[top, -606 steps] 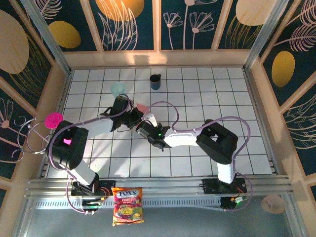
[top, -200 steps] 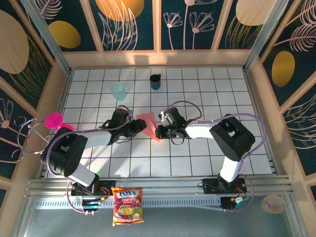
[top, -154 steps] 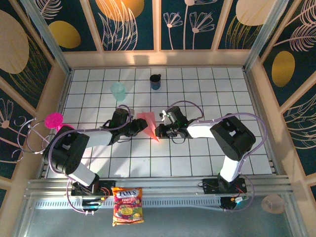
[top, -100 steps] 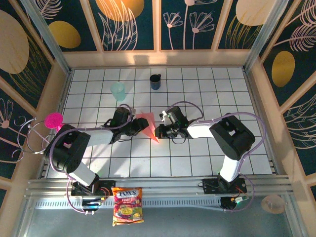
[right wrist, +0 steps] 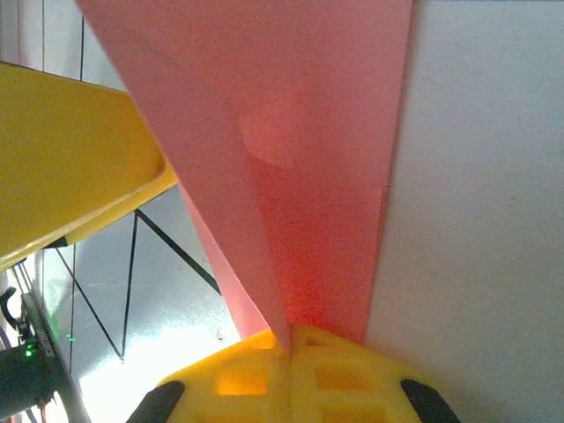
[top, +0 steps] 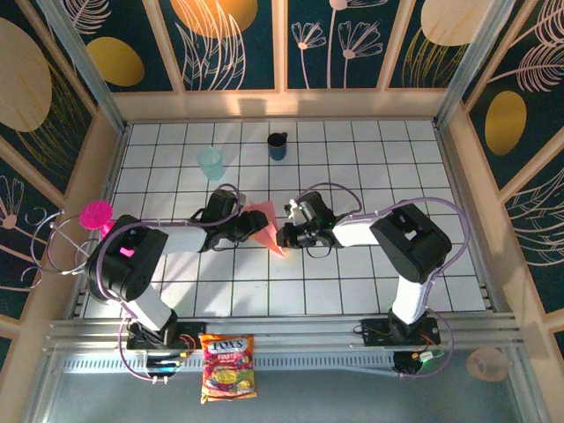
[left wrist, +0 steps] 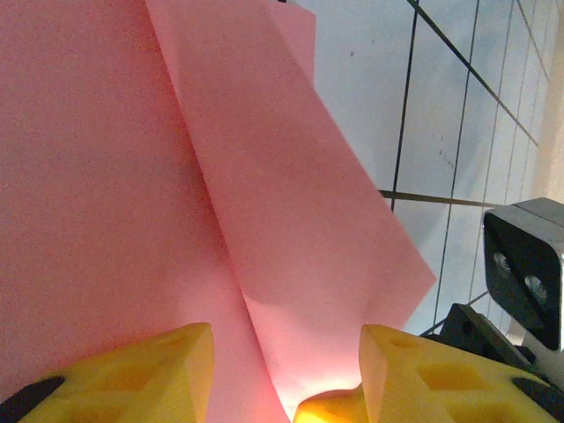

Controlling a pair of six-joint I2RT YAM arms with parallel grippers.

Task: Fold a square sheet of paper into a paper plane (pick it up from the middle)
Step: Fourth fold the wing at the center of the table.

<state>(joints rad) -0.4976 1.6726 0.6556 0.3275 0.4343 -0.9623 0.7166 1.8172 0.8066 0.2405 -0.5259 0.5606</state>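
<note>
Mid-tabletop [top: 352,282], the half-folded plane [top: 263,224] lies between both hands: your right hand [right wrist: 291,352] is pinched shut on one edge, and your left hand [left wrist: 282,370] stands half open astride the raised crease. Hold the right pinch firm and close the left squarely along that crease. From above, the hands hide only the edges of the folded paper.

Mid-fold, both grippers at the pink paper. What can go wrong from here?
1. The right gripper is shut on the paper plane near its pointed end; a sideways pull may tear or crumple it.
2. The left gripper stands open astride the raised fold; closing off-line could press a stray crease.
3. The grippers sit very close together in the top view; a small move might make them collide.
</note>
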